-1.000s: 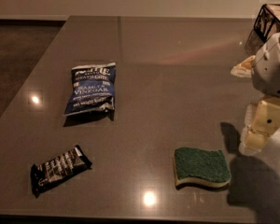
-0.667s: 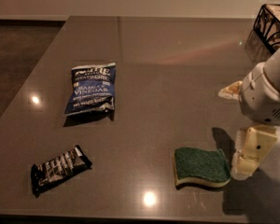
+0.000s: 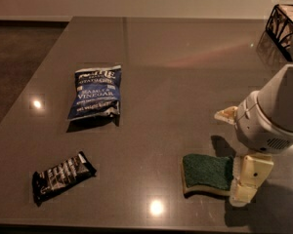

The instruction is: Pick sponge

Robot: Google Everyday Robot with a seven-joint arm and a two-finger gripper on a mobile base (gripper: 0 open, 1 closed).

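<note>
The sponge (image 3: 206,172), dark green on top with a pale yellow base, lies flat on the grey table near the front edge, right of centre. My gripper (image 3: 238,149) comes in from the right, low over the sponge's right end. Its fingers are apart. The near cream finger (image 3: 249,178) stands at and covers the sponge's right edge. The far fingertip (image 3: 226,114) shows behind the white wrist, beyond the sponge. The sponge rests on the table, not lifted.
A blue chip bag (image 3: 96,91) lies left of centre. A black snack bar wrapper (image 3: 62,176) lies at the front left. A dark wire basket (image 3: 282,24) stands at the back right corner. The table's front edge (image 3: 136,225) runs just below the sponge.
The gripper has moved left and down from beside the sponge to its right end. The sponge, bag and wrapper have not moved.
</note>
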